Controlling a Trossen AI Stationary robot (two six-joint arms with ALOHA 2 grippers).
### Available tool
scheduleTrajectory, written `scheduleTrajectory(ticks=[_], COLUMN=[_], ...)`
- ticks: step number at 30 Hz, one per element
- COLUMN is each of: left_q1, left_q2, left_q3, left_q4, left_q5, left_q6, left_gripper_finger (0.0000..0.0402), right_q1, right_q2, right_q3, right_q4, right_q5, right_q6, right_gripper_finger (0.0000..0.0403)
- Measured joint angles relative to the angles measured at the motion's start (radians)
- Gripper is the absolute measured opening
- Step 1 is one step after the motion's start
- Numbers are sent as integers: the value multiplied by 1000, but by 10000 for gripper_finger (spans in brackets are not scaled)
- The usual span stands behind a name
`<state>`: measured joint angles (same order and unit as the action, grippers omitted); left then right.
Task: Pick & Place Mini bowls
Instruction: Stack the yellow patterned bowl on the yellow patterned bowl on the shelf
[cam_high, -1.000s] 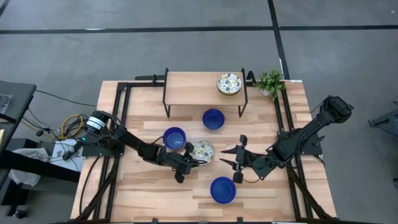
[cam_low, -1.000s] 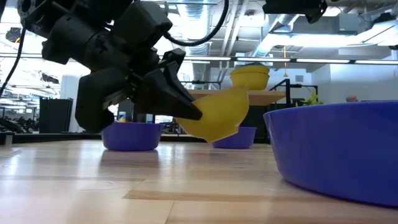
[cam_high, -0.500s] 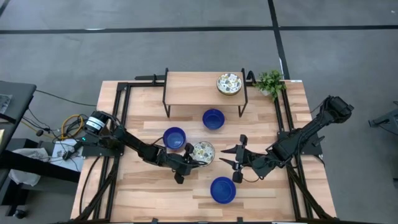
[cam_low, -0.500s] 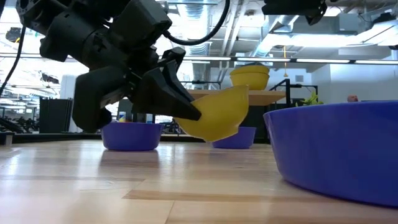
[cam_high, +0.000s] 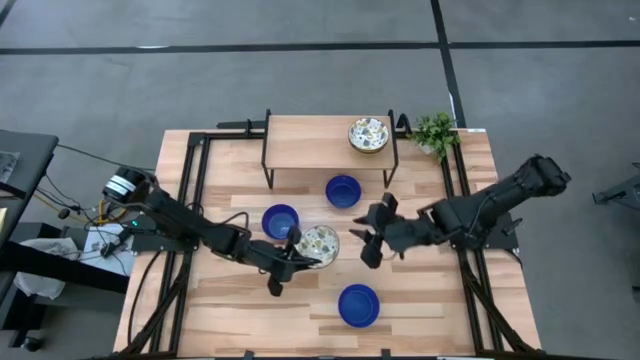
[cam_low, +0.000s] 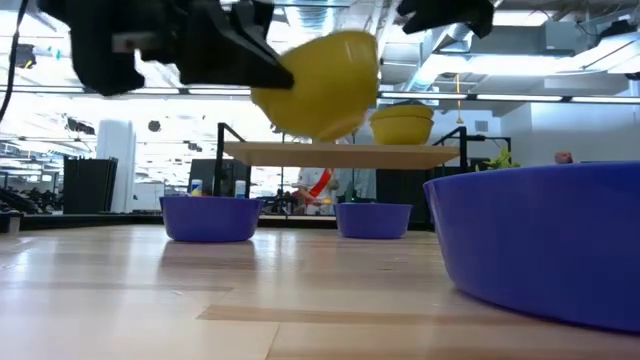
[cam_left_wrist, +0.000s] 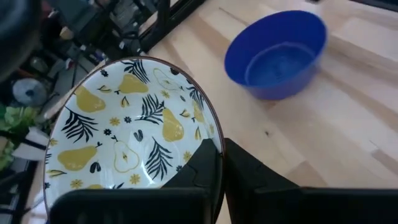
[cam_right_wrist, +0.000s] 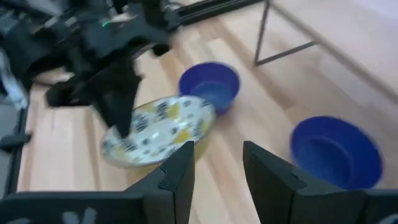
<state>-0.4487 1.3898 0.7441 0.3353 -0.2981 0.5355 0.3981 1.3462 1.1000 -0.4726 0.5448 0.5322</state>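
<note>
Left gripper (cam_high: 287, 262) is closed on the rim of a patterned bowl (cam_high: 318, 242) and holds it in the air above the middle of the table (cam_high: 230, 290); in the low view this bowl (cam_low: 318, 84) hangs clearly over the boards and is tilted. Nearest to the front edge sits one blue bowl (cam_high: 358, 305), alone. Right gripper (cam_high: 368, 240) is just beside the lifted bowl on its other side, with its fingers apart and nothing between them. Farther back, two more blue bowls stand on the table, one (cam_high: 280, 221) close to the left arm and one (cam_high: 343, 190) in front of the small shelf (cam_high: 310, 140). On the shelf rests another patterned bowl (cam_high: 368, 134), and a green plant (cam_high: 434, 132) stands at the far right corner. The grip is only at the rim, so I think the bowl can slip or turn if the arm moves fast. Also the two grippers are very near, and a careless move could knock them together.
</note>
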Motion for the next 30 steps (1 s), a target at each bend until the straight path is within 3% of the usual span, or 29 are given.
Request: scheduleTrajectory(ticks=[7, 11, 30], left_q1=[-2, -4, 1], left_q2=[-48, -41, -28], left_q3=[0, 0, -1], left_q4=[-33, -32, -59], left_q5=[147, 174, 139], left_q6=[19, 39, 28], left_gripper_finger=[12, 11, 12], right_q1=[-160, -230, -228], right_q2=[0, 19, 349], right_q3=[81, 106, 376], right_q4=[-7, -79, -199], right_q5=[-269, -394, -566], right_q6=[-2, -5, -96], right_gripper_finger=[124, 121, 118])
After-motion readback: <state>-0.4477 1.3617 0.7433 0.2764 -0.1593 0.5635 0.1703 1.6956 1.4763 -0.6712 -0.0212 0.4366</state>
